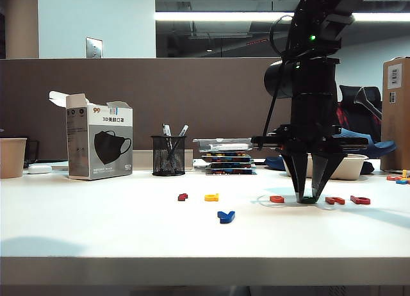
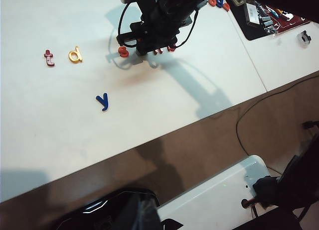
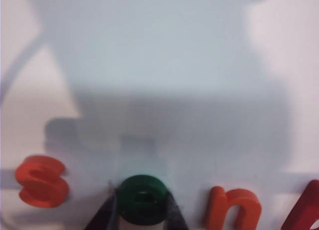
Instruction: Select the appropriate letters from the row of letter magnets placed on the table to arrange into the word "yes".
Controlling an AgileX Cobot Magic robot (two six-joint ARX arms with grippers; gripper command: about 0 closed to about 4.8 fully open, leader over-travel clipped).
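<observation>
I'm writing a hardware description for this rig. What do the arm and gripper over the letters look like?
The right arm is black, with a cylindrical joint housing, a small green indicator light and a black cable looping alongside. The right gripper has two dark, tapering fingers under a flat black crossbar.

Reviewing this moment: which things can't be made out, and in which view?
- Left gripper: dark and blurred at the bottom edge of the left wrist view.
- Green letter: in the right wrist view the right gripper fingertips flank it; contact not clear.
- Rightmost red letter: cut by the edge in the right wrist view, shape unreadable.
- Letters under the right arm in the left wrist view: partly hidden.
</observation>
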